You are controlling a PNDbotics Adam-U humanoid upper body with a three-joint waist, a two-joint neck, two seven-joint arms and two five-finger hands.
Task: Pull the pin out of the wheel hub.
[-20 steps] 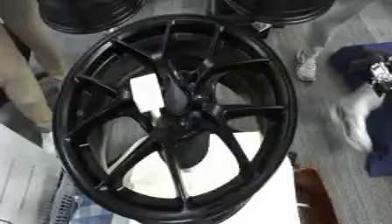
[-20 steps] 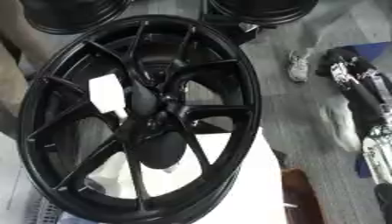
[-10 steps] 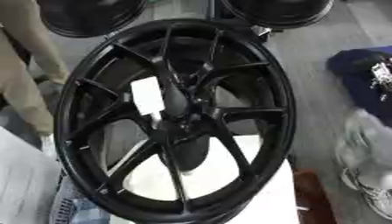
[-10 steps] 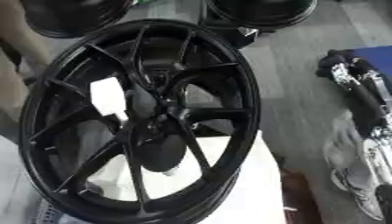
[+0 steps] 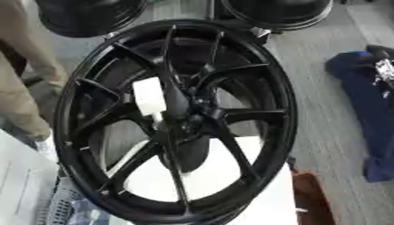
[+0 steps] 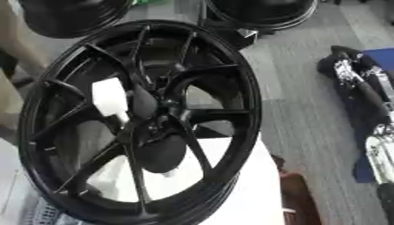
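Both views come from my head, two eyes of one stereo camera side by side, looking steeply down at what's in front of me. They sit pretty close in: the black wheel (image 5: pixel 177 118) fills most of each picture, and its lower rim nearly reaches the bottom edge. The picture is tilted a bit, so the wheel leans askew. The two views overlap almost entirely; both catch the wheel, the white pin (image 5: pixel 150 97) at its hub, the white surface (image 6: pixel 254 197) under it, and the grey floor (image 6: pixel 296 101) to my right. The right eye sits a touch further right, so everything slides leftward there and more of my right arm (image 6: pixel 369 101) shows at the edge.
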